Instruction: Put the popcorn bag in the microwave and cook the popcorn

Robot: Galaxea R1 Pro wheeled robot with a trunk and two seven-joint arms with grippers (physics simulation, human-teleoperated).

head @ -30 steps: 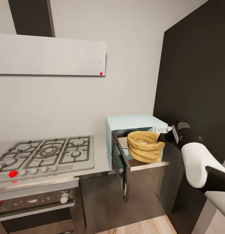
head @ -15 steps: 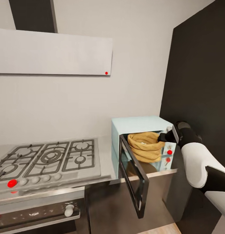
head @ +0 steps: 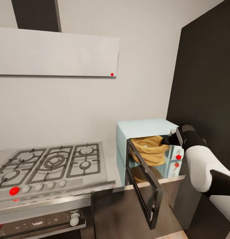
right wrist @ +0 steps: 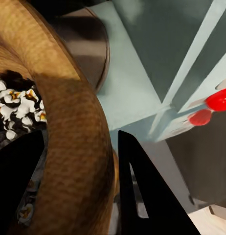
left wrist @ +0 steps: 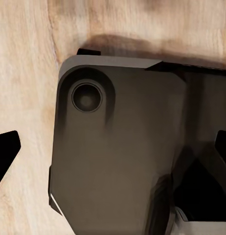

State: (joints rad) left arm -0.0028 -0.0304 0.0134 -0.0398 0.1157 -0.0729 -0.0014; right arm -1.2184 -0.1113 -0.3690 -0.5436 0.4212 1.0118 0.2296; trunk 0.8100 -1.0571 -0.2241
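The right end effector (right wrist: 76,186) is clamped on the rolled rim of the popcorn bag (right wrist: 69,122): in the right wrist view one dark finger sits inside the bag and the other outside, with the mustard-yellow roll between them, and white popped kernels (right wrist: 17,105) lie in the bag's mouth. In the head view the right arm (head: 201,166), white-shelled with a black wrist, reaches in from the right to the bag (head: 148,150), which is held at the mouth of the microwave (head: 144,127), at its front opening above the cavity floor. The pale-blue microwave stands on the grey table (head: 110,159), and its dark-framed glass door (head: 144,187) hangs open, swung out toward the robot. A red light (head: 178,157) glows on the microwave's side panel, beside the wrist. Left of the microwave a gas hob (head: 48,164) is set into the table, with an oven (head: 38,220) below it. Farther back, a pale range hood (head: 55,53) hangs on the wall. The left end effector's (left wrist: 113,156) fingers stand apart at the edges of the left wrist view, over the robot's dark base (left wrist: 123,156) and the wooden floor (left wrist: 25,63).
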